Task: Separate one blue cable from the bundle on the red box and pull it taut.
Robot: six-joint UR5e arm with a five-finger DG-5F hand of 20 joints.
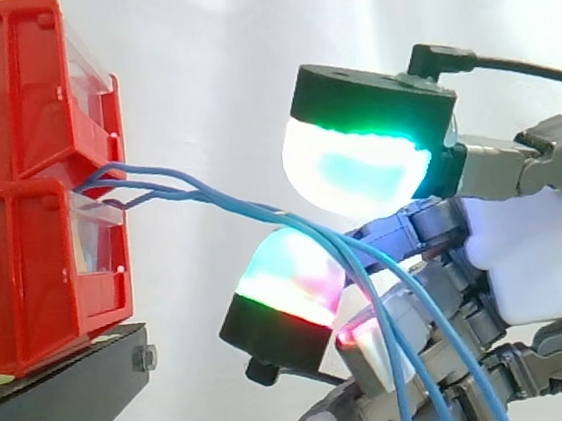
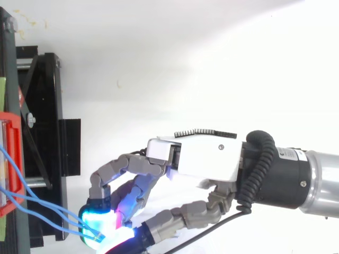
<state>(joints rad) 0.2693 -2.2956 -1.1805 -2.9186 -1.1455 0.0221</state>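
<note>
Several thin blue cables (image 1: 222, 203) leave the slot between two stacked red bins (image 1: 28, 197) at the left. They run right and slightly down, then droop in loose strands in front of my hand (image 1: 537, 254). The fingers are curled. The cables pass between an upper pad (image 1: 357, 167) glowing white and green and a lower pad (image 1: 288, 275) glowing pink and green. From above, the cables (image 2: 32, 200) stretch from the red bin's edge (image 2: 13, 159) to the pads (image 2: 98, 225), which close together on them below the palm (image 2: 201, 156). The cables are not separated.
The red bins rest on a black stand (image 1: 59, 395), seen from above as a black frame (image 2: 45, 132) at the left. The arm's grey wrist (image 2: 318, 182) comes in from the right. A white curtain backs the scene.
</note>
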